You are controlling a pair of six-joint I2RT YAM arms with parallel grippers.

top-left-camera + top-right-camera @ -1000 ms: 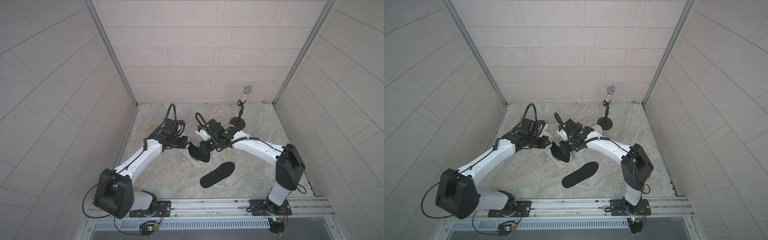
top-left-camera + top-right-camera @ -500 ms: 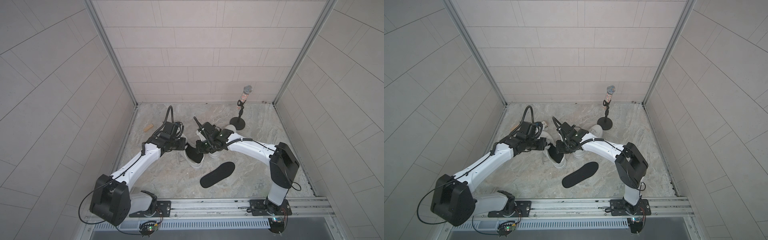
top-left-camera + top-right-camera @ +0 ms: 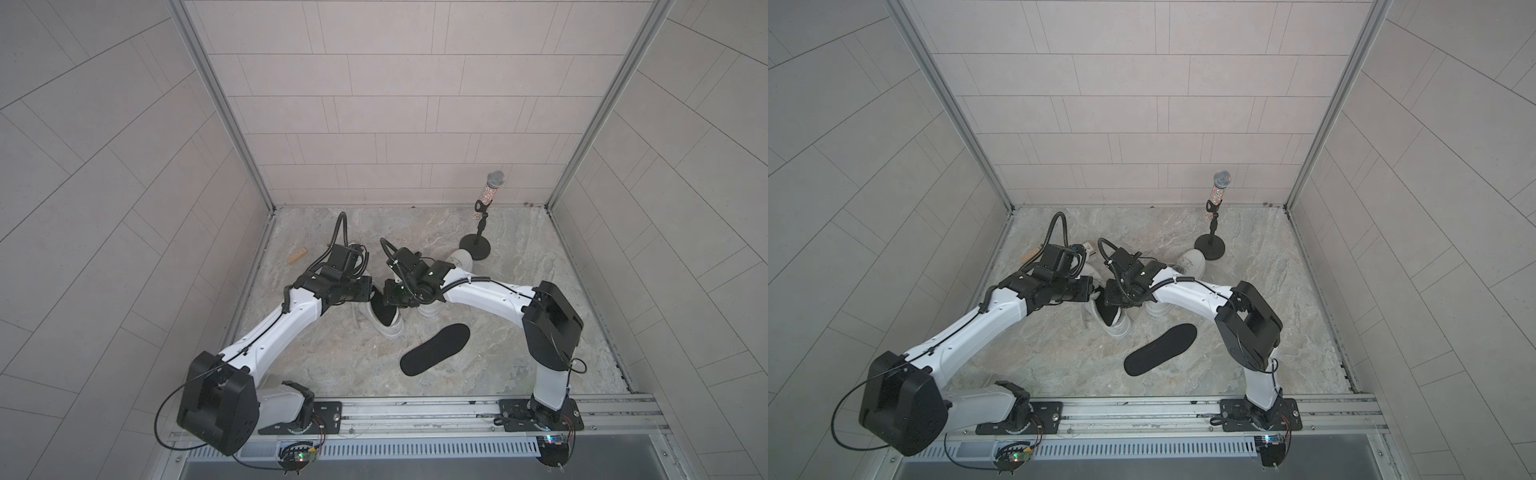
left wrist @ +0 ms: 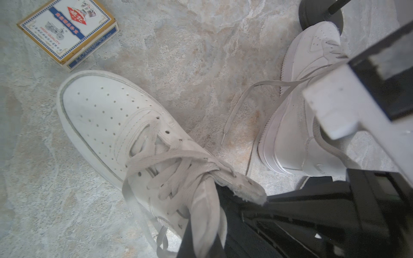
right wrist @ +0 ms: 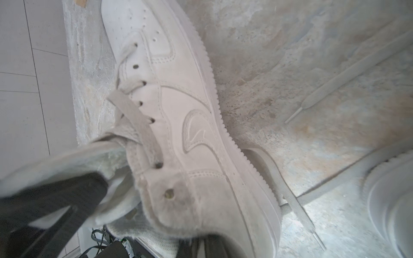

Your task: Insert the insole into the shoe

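The left hand (image 3: 1091,292) and right hand (image 3: 1109,298) were at the white shoe (image 3: 1120,329); a black insole (image 3: 1160,349) lay near it.

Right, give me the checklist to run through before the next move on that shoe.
1. Left gripper shut on the shoe's tongue: ok.
2. Right gripper at the shoe's opening: ok.
3. Insole showing in the shoe's opening: ok.
4. Insole lying flat down to the toe: cannot tell.
5. Spare insole on the floor, apart from both shoes: ok.
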